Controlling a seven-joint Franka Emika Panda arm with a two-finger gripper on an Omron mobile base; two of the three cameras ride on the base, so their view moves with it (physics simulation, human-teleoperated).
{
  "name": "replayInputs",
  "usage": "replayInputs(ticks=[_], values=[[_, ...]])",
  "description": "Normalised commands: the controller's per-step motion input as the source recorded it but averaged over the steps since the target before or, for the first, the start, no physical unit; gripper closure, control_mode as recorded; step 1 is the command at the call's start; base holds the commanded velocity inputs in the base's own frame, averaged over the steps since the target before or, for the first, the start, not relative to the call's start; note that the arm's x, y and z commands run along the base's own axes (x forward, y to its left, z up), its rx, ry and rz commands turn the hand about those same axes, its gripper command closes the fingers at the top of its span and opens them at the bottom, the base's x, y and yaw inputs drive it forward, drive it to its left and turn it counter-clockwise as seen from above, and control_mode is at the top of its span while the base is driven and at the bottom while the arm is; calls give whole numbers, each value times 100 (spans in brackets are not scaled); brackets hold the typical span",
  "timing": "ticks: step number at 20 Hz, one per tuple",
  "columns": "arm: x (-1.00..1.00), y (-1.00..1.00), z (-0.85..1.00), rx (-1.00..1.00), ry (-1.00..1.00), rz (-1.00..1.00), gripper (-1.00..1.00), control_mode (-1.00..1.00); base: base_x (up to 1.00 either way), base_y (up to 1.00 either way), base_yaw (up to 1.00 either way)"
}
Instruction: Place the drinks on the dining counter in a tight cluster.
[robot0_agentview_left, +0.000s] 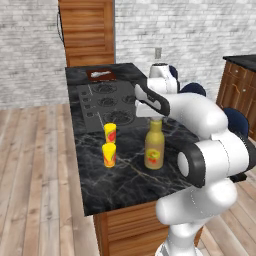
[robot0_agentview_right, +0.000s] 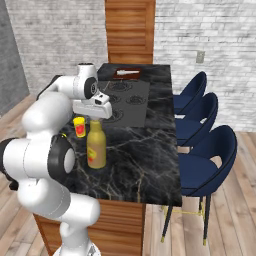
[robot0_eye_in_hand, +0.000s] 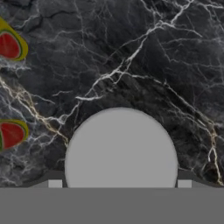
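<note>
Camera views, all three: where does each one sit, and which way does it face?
Left base view: behind the arm's left, looking forward and down at the black white-veined marble island counter; the white arm rises at lower right.
Right base view: behind its right, same counter plus blue chairs; arm at lower left.
Hand view: on the hand, looking straight down onto the grey cap of the mustard-yellow bottle.
Shared: all three show the bottle and a yellow-and-red can.
</note>
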Motion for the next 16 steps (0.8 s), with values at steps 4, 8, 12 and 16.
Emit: replayInputs(ticks=[4,8,12,16], values=[[1,0,-21,0,0,0,100,-100,0,0,0],[9,0,-26,0,-14,0,100,-100,0,0,0],[3,0,-13,0,-15,0,100,-100,0,0,0],[0,0,-1,0,-2,0,100,-100,0,0,0]])
